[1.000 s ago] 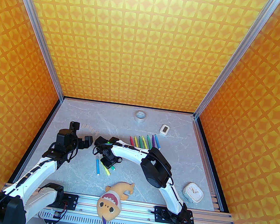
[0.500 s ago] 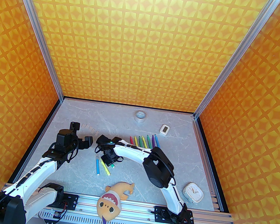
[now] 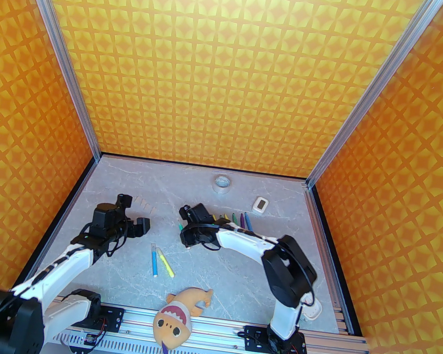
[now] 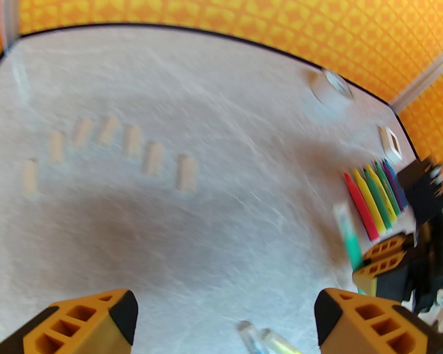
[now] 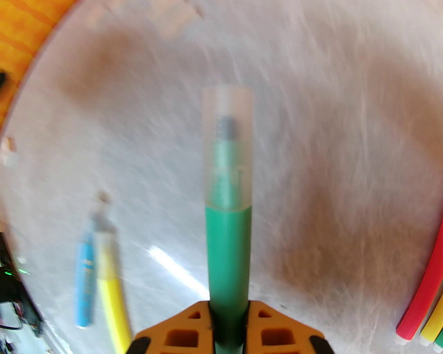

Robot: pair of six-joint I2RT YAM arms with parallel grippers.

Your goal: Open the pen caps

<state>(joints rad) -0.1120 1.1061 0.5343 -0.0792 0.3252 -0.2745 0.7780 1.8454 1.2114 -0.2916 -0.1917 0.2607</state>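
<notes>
My right gripper (image 3: 185, 235) is shut on a green pen (image 5: 228, 255), held above the mid table with its translucent cap (image 5: 227, 145) on and pointing away from the fingers. The left wrist view shows that pen (image 4: 347, 231) to the right of my left gripper (image 4: 225, 311), which is open with nothing between its jaws. A blue pen (image 3: 154, 260) and a yellow pen (image 3: 165, 263) lie capped on the table between the arms. Several loose caps (image 4: 152, 159) lie in a row ahead of the left gripper. Several uncapped pens (image 3: 236, 219) lie side by side behind the right arm.
A tape roll (image 3: 222, 182) and a small white timer (image 3: 260, 204) sit near the back edge. A plush shark (image 3: 180, 313) lies on the front rail. A white clock (image 3: 312, 310) is mostly hidden behind the right arm.
The right gripper closed on the green pen beside the blue and yellow ones and carried it toward the back. The right arm swung right. The left gripper shifted slightly right.
</notes>
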